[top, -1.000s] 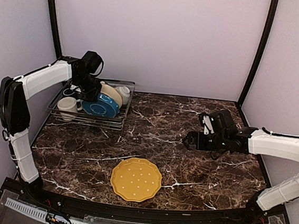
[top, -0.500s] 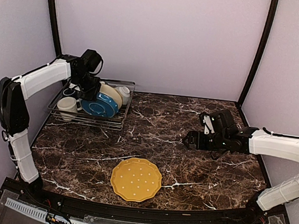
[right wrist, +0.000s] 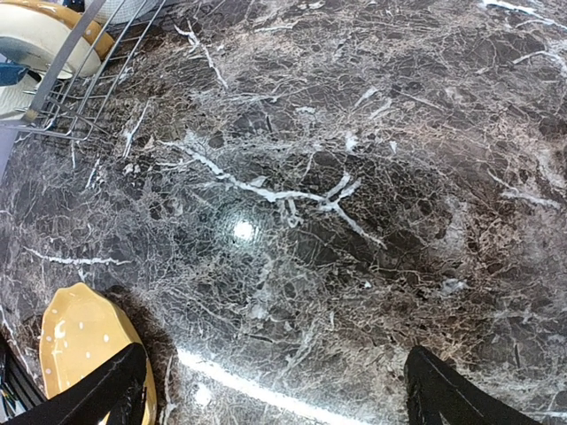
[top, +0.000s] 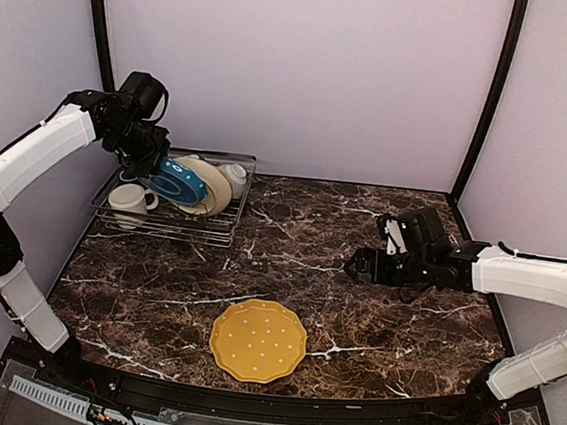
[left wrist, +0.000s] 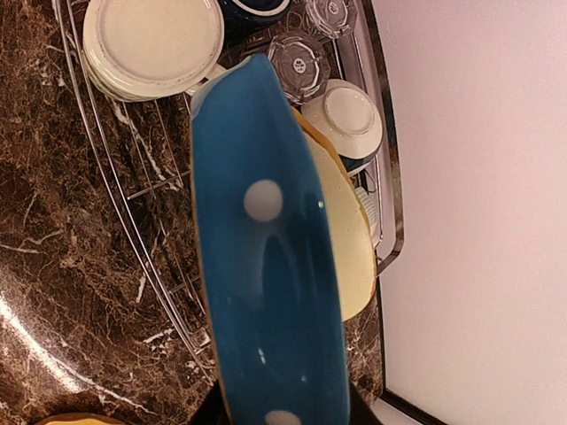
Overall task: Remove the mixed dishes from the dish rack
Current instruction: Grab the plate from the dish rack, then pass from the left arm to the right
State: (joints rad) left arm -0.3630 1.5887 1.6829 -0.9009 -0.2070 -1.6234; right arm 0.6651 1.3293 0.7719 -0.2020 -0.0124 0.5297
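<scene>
My left gripper (top: 151, 163) is shut on the rim of the blue white-dotted plate (top: 182, 182) and holds it tilted above the dish rack (top: 211, 234). The left wrist view shows this plate (left wrist: 266, 266) edge-on, filling the middle. The cream plate (top: 213, 188) leans in the rack behind it. A cream mug (top: 127, 197), a white bowl (top: 235, 177), a glass tumbler (left wrist: 298, 62) and a dark blue mug (left wrist: 252, 9) are also in the rack. The yellow plate (top: 258, 341) lies flat on the table near the front. My right gripper (top: 359, 267) is open and empty low over the table.
The rack stands at the table's back left, close to the left wall and a black corner post (top: 102, 34). The marble table (top: 353, 330) runs right to another post (top: 485, 101). The yellow plate's edge shows beside my right gripper's left finger (right wrist: 111, 385).
My left arm has risen and swung back-left, lifting the blue plate up out of the rack and tilting it flatter. The right arm has not moved.
</scene>
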